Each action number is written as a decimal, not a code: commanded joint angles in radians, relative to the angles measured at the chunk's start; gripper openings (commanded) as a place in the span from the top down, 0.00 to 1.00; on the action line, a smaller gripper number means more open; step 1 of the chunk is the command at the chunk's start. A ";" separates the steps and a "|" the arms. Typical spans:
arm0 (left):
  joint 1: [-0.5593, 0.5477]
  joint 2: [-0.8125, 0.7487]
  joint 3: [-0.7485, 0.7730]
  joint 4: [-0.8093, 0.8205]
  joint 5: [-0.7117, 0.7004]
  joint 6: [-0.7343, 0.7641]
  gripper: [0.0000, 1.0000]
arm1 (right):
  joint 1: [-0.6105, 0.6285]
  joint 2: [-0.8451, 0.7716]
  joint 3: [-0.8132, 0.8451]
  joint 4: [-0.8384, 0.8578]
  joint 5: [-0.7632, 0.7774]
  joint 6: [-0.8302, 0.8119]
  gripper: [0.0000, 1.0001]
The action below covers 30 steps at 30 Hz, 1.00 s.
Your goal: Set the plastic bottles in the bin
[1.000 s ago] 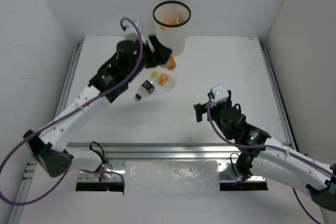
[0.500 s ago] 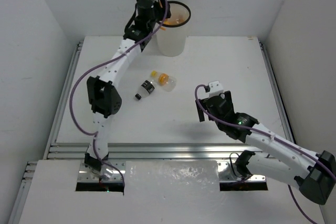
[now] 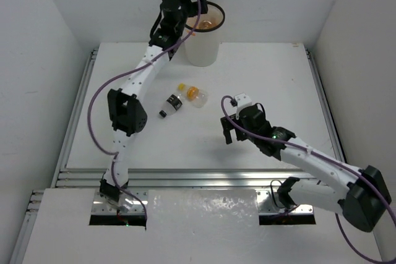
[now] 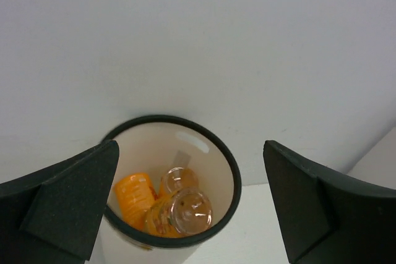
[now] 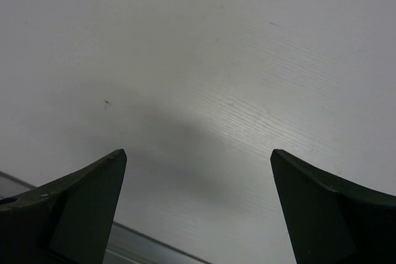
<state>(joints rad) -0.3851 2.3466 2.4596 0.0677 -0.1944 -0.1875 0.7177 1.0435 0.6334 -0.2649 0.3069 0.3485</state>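
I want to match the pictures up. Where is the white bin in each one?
Top external: bin at top centre.
Left wrist: bottom centre, seen from above.
Right wrist: not in it.
Shared landmark: orange bottles inside it.

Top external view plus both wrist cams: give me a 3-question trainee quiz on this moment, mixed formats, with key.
1. True or false: the left fingers are clamped on a bottle.
2. How many bottles lie on the white table outside the tall white bin with the thin black rim? A) one B) two C) four
3. Fill in: the ___ arm's fingers hang above the bin.
Key: 1 false, open and empty. 2 B: a clear bottle with dark label and black cap, and a clear bottle with orange label and yellow cap. 3 left.
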 commanded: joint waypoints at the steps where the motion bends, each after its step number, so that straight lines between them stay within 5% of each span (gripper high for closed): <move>1: -0.027 -0.300 -0.040 -0.056 -0.104 -0.004 0.00 | -0.024 0.107 0.070 0.217 -0.231 -0.098 0.01; 3: -0.034 -0.492 -0.141 -0.204 -0.120 -0.103 0.00 | -0.047 0.229 0.153 0.259 -0.279 -0.140 0.01; 5: -0.035 -0.733 -0.418 -0.366 -0.111 -0.189 0.00 | -0.070 0.394 0.297 0.259 -0.336 -0.189 0.01; 9: -0.046 -1.181 -1.146 -0.338 -0.027 -0.312 0.00 | -0.124 0.683 0.558 0.167 -0.440 -0.299 0.01; 11: -0.052 -1.373 -1.299 -0.304 0.018 -0.313 0.00 | -0.127 0.783 0.698 0.130 -0.457 -0.385 0.01; 22: -0.058 -1.685 -1.550 -0.532 0.070 -0.218 0.00 | -0.178 1.185 1.049 0.055 -0.451 -0.577 0.09; 24: -0.058 -1.698 -1.582 -0.536 0.067 -0.213 0.00 | -0.199 1.214 1.054 0.072 -0.454 -0.579 0.17; 25: -0.058 -1.704 -1.591 -0.533 0.069 -0.210 0.00 | -0.204 1.216 1.031 0.099 -0.436 -0.573 0.34; 28: -0.058 -1.698 -1.633 -0.513 0.081 -0.208 0.00 | -0.219 1.137 0.873 0.304 -0.320 -0.542 0.60; 30: -0.058 -1.687 -1.656 -0.502 0.092 -0.214 0.00 | -0.230 1.078 0.759 0.410 -0.251 -0.510 0.67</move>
<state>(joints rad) -0.4393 0.6605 0.8196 -0.4812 -0.1276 -0.4160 0.5041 2.2169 1.5017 -0.0254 -0.0551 -0.1833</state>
